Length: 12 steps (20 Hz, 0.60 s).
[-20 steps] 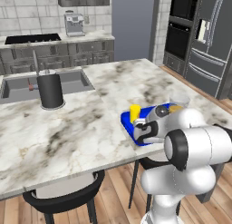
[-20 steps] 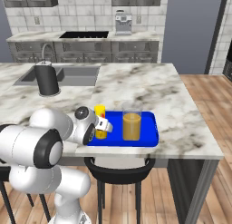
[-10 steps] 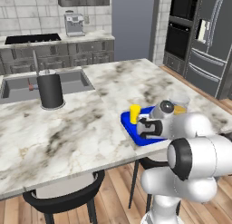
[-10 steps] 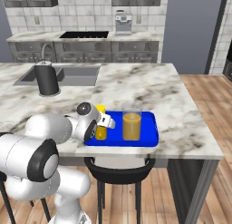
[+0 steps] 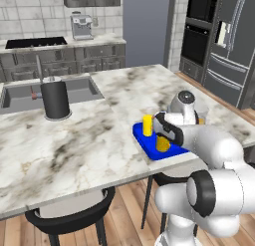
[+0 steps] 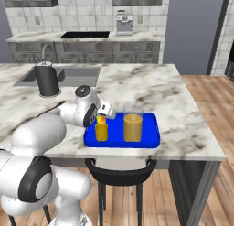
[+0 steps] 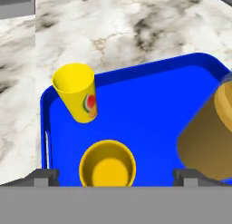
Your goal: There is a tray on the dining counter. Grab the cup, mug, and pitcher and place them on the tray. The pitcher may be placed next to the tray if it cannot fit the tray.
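Hand view: the gripper (image 7: pixel 111 175) is seen with its jaws spread wide and nothing between them, poised just above the mug (image 7: pixel 108 166), which stands upright on the tray (image 7: pixel 149 109) near the 6 o'clock edge of the picture. The cup (image 7: pixel 77 94) is found at 10 o'clock from the mug, also upright on the tray, its red-orange mark turned toward the camera. The pitcher (image 7: pixel 210 141) is placed at 3 o'clock, on the tray too, its orange liquid visible through the glass.

From the right base view, the tray (image 6: pixel 148 129) is seen lying on the marble table (image 6: pixel 183 115) close to its near edge, with the pitcher (image 6: pixel 133 124) at the tray's middle and the mug (image 6: pixel 101 131) at its 9 o'clock end. The gripper (image 6: pixel 106 111) is held over the mug. A black canister (image 6: pixel 47 78) is set well apart at 10 o'clock, beside the inset sink (image 6: pixel 68 76). A black stool (image 6: pixel 119 172) is tucked under the table's near edge.
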### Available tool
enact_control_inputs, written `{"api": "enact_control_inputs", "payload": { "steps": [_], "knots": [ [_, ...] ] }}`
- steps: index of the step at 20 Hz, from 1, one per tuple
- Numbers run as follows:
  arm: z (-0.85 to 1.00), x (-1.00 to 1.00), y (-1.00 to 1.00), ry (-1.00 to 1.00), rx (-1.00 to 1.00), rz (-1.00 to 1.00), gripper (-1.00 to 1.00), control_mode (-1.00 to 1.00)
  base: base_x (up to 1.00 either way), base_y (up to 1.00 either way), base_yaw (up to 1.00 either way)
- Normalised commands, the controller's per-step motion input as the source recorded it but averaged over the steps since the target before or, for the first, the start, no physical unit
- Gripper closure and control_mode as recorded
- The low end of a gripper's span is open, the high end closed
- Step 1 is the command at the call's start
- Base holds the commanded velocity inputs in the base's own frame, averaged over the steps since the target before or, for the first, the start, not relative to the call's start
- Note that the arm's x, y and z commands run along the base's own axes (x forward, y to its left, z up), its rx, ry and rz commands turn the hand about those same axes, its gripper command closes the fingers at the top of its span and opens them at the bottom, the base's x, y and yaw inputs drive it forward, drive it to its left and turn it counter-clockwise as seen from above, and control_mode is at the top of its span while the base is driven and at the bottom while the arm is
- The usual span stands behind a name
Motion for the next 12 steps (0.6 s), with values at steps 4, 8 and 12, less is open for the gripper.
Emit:
{"api": "enact_control_inputs", "payload": {
  "steps": [4, 8, 12],
  "knots": [
    [0.78, -0.22, 0.0, 0.13, 0.0, 0.0, -1.0, -1.0, 0.0, 0.0, 0.0],
    [0.8, -0.33, 0.0, 0.09, 0.0, 0.02, -1.0, -1.0, 0.0, 0.0, 0.0],
    [0.75, -0.52, 0.0, 0.07, 0.0, 0.03, -1.0, -1.0, 0.0, 0.0, 0.0]
  ]
}}
